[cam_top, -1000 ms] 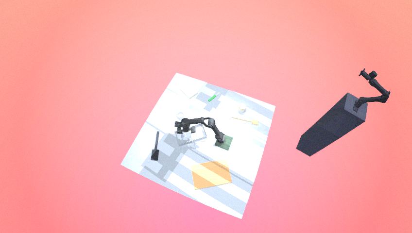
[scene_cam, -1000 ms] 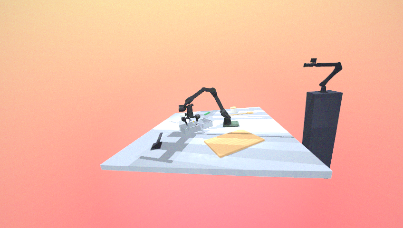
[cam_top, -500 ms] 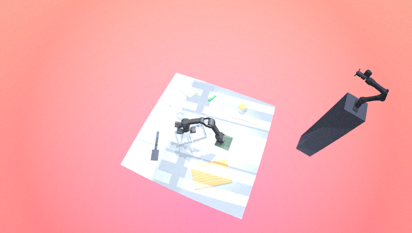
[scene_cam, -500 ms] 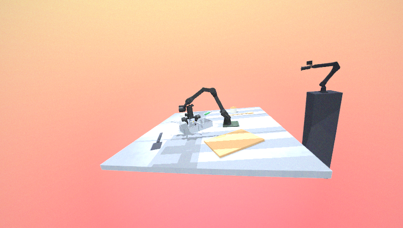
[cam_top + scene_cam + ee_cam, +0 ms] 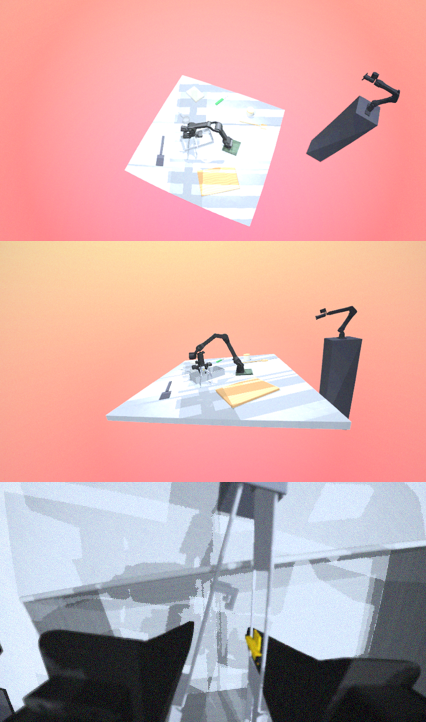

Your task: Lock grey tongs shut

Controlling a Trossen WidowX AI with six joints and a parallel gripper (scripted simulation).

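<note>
The grey tongs (image 5: 263, 537) (image 5: 209, 377) lie across the grey roasting tin (image 5: 100, 586) (image 5: 219, 372) (image 5: 212, 139), hinge at the top of the wrist view, arms spreading towards its bottom edge. Their tips are out of the wrist view. My gripper (image 5: 220, 628) (image 5: 203, 371) (image 5: 192, 136) points down over the tin, fingers about half apart, one against each outer side of the tongs' arms. It is not shut on the tongs, whose arms still stand apart. A small yellow part (image 5: 254, 645) shows at the right arm. The wooden board (image 5: 221, 182) (image 5: 250, 393) carries nothing.
A dark spatula (image 5: 160, 159) (image 5: 166, 394) lies left of the tin. A round strainer (image 5: 186, 119), a pale block (image 5: 195, 94), a green-handled tool (image 5: 219, 101), a pale cup (image 5: 250, 112) and a wooden utensil (image 5: 253, 123) lie farther back. A second arm stands on a dark pedestal (image 5: 340, 131) off the table.
</note>
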